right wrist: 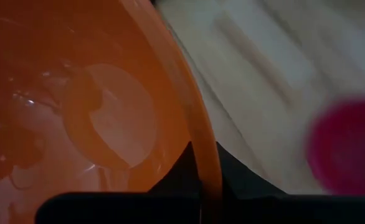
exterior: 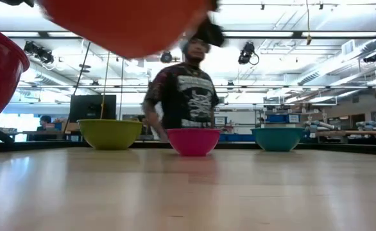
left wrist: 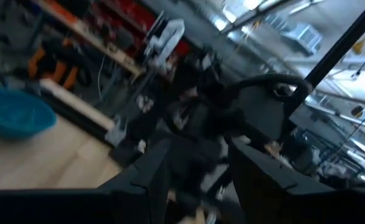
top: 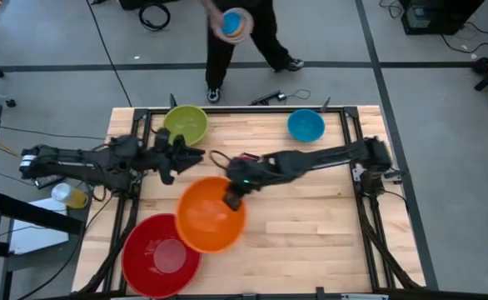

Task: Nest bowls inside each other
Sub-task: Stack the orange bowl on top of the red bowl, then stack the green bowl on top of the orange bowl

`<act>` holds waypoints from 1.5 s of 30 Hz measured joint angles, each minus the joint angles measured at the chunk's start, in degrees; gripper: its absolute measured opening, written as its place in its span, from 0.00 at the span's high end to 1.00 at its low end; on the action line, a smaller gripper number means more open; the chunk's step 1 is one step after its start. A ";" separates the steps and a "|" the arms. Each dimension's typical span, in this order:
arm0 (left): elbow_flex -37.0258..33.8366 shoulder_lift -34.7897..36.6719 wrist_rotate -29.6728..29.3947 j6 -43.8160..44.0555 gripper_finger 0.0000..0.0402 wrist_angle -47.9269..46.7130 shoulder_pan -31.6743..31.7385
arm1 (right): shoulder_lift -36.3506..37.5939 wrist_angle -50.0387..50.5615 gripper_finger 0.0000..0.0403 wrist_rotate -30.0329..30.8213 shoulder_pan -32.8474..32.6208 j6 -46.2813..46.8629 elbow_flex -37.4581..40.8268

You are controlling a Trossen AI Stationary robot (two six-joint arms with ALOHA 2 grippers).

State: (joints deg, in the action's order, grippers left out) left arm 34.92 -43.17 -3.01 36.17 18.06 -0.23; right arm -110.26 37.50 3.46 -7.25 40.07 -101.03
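Note:
My right gripper [top: 231,198] is shut on the orange bowl [top: 211,214], which hangs in the air over the table's middle left; in the low view the orange bowl [exterior: 124,25] fills the top. The red bowl [top: 161,254] stands at the near left, partly under the orange one. The lime green bowl [top: 186,125] and the blue bowl [top: 306,125] stand on their bases at the far edge. The small magenta bowl [exterior: 193,141] stands between them, mostly hidden under my right arm in the high view. My left gripper [top: 192,156] is open and empty near the green bowl. My right gripper holds the orange bowl by its rim [right wrist: 204,168], on the side toward the table's far right. One finger is inside the bowl and one outside. The fingers slant down from the far right. The bowl is lifted clear of the table, mouth up, slightly tilted.
A person stands beyond the far edge holding a pale-rimmed blue bowl [top: 236,23]. Bare wood lies across the table's near right half [top: 327,242]. Black frame rails [top: 369,225] run along both sides of the table.

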 joint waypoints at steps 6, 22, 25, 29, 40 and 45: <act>0.00 4.95 0.18 -4.46 0.60 -1.24 3.50 | -13.87 -0.31 0.96 -3.15 0.44 -4.70 -20.05; 0.04 4.93 3.46 -7.44 0.60 -16.96 4.30 | -30.41 -6.75 0.92 -7.93 -1.71 -3.48 -32.68; 0.04 4.54 3.36 -8.31 0.60 -18.41 4.26 | -30.38 -9.11 0.84 -7.54 -2.01 -3.28 -32.69; 0.00 4.53 3.26 -8.94 0.60 -19.95 4.34 | -30.21 -10.43 0.70 -6.42 -2.01 -5.40 -32.79; 0.02 4.54 2.05 -7.14 0.60 -29.36 4.58 | -28.16 -3.95 0.46 -3.02 0.92 1.53 -32.79; 0.02 4.54 -4.41 -2.90 0.60 -36.58 4.55 | -23.34 9.76 0.47 5.17 2.66 -3.10 -32.77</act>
State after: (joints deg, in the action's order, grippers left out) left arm 34.93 -38.63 -7.42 33.27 -18.52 4.32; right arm -133.60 47.25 8.63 -4.59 36.98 -133.80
